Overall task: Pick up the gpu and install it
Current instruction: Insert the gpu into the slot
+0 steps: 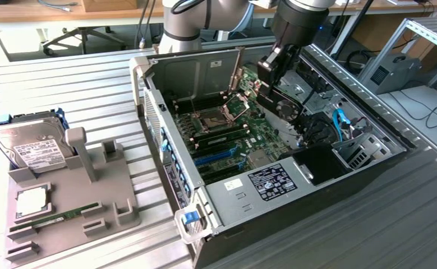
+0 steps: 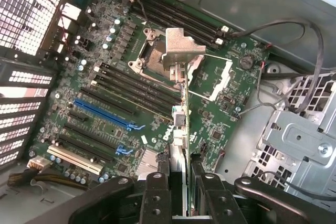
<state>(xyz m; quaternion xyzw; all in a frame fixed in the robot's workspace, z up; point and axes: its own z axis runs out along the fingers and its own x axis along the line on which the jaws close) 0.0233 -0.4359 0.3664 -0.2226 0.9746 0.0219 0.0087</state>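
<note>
Now gripper [image 2: 181,184] pinches gpu [image 2: 178,51] edge-on, clear above mobo [image 2: 220,77], w/ room both sides.

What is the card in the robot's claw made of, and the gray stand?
The gpu: thin circuit board, black matte cooler, likely plastic; its end bracket looks like bare silvery metal. The stand: matte gray, smooth, probably plastic.
</note>
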